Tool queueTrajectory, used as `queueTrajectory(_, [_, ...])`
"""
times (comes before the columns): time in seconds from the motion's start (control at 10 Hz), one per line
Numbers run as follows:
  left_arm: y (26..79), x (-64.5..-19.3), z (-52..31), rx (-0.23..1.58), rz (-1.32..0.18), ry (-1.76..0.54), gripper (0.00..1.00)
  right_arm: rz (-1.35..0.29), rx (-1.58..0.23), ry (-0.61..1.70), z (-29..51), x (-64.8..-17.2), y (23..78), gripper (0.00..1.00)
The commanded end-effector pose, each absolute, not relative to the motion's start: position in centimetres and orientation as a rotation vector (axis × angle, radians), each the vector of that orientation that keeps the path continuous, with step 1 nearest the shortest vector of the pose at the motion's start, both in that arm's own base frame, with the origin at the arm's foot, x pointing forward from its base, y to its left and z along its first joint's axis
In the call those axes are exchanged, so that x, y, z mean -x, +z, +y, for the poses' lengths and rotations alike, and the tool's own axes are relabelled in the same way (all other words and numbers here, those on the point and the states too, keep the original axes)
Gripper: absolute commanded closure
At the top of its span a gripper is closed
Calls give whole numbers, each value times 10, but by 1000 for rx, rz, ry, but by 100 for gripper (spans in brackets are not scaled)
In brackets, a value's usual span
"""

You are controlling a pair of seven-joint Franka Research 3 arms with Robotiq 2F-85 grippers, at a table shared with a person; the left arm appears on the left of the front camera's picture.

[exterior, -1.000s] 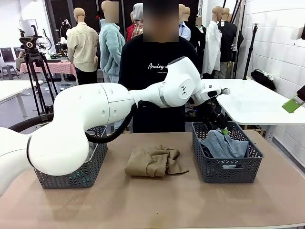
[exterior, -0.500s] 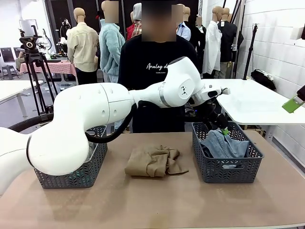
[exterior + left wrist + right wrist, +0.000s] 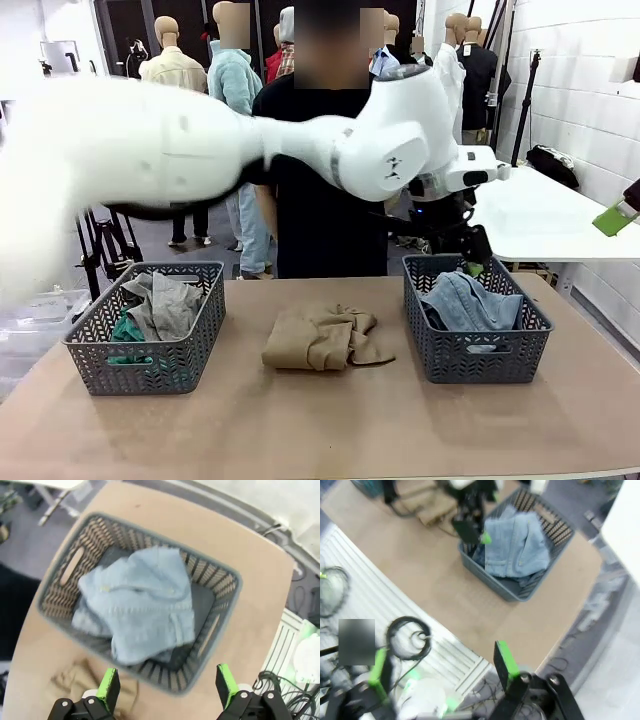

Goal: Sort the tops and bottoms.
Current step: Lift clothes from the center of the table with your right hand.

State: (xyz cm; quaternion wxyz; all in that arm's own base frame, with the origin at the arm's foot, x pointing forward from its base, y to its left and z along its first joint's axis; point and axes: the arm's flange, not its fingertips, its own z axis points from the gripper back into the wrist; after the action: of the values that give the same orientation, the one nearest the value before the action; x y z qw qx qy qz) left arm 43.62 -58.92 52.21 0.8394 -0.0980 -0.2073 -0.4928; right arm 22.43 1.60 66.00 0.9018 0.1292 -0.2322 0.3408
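Denim first: the faded light-blue denim garment [image 3: 468, 303], seamed and heavy-looking, lies crumpled in the dark grey lattice plastic basket on the right [image 3: 530, 325], so the bottoms look sorted. The matching grey lattice basket on the left [image 3: 150, 365] holds a soft heather-grey garment [image 3: 165, 303] lying on a teal-green garment [image 3: 125, 328], both loosely heaped. What is left, by my reading, is the tan-beige garment [image 3: 325, 338], a limp folded bundle (thin cotton, I would guess) lying on the bare brown table [image 3: 300, 430] between the two baskets, touching neither.

The left gripper [image 3: 166, 686] hovers above the denim basket with its green pads spread wide and nothing between them. The right gripper [image 3: 441, 662] hangs off beyond the table's right end, likewise spread and empty.
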Motion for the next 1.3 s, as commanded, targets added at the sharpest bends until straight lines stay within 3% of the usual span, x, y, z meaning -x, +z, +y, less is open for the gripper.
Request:
queueTrajectory(0.0, [495,-384,-504,84,-404,-905,0,-465,-256,708,16,-224,660,0])
queueTrajectory(0.3, [486,-369,-448,23,-234,-759,0,-465,-256,708,16,-224,660,0])
queueTrajectory(0.5, [492,-375,-454,44,-377,-644,0,-465,-256,708,16,-224,660,0])
queueTrajectory(0.6, [478,-378,-447,-10,-246,-765,0,-465,-256,708,16,-224,660,0])
queueTrajectory(0.9, [481,-376,-446,9,-267,-730,0,-465,-256,708,16,-224,660,0])
queueTrajectory(1.2, [500,-367,-398,-105,-220,-829,0,-465,-256,708,16,-224,660,0])
